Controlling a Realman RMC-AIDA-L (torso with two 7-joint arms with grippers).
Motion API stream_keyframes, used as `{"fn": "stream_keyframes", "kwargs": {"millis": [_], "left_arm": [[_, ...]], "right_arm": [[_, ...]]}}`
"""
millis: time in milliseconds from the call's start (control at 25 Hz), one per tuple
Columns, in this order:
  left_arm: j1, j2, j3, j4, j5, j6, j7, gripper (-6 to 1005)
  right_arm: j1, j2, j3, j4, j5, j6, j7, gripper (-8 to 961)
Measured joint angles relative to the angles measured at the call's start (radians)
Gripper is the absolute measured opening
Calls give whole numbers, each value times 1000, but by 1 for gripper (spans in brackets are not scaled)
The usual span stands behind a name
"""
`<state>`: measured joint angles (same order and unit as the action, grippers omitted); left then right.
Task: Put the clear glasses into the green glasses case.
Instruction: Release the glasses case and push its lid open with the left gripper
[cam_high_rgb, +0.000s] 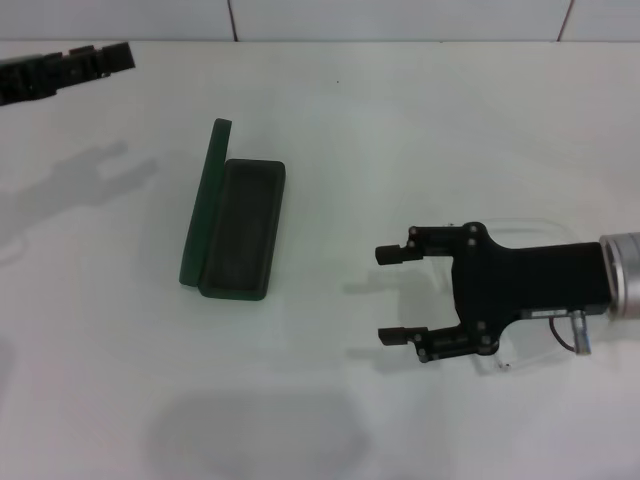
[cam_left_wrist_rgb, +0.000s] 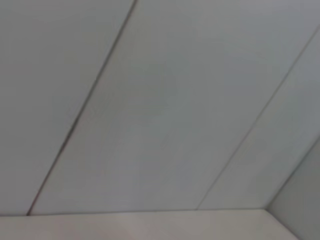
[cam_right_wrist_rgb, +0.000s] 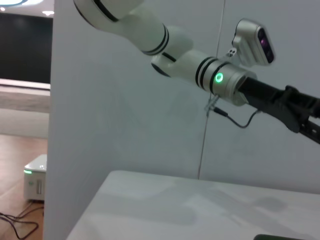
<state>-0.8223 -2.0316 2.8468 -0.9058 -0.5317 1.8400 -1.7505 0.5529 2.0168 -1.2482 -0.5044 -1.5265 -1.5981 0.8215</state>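
Clear glasses (cam_high_rgb: 520, 228), thin transparent plastic, lie beneath the released right hand (cam_high_rgb: 392, 296).

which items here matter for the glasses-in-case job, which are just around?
Job:
- green glasses case, open on the table
- clear glasses, mostly hidden under the right tool
- right tool, open, above the glasses

Not in play:
- left tool, at the far left
- table

White arm (cam_right_wrist_rgb: 165, 42), white table (cam_right_wrist_rgb: 200, 205), wall panel (cam_right_wrist_rgb: 125, 115)
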Motion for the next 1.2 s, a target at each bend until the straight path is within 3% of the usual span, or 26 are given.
{"fn": "stream_keyframes", "kwargs": {"millis": [320,600,880,1200], "left_arm": [[-51,-28,2,-21,112,-14,-17,838],[-51,-49,2,-42,133,-61,-49,838],[-73,-53,2,-38,255,-130,-125,838],[-155,-54,2,-26,390,-109,-191,837]], "right_arm": [[22,0,-11,2,0,24,5,751],[30,3,-15,1,0,83,0,751],[31,2,-13,1,4,103,-2,751],[35,3,-18,1,3,111,-2,751]]}}
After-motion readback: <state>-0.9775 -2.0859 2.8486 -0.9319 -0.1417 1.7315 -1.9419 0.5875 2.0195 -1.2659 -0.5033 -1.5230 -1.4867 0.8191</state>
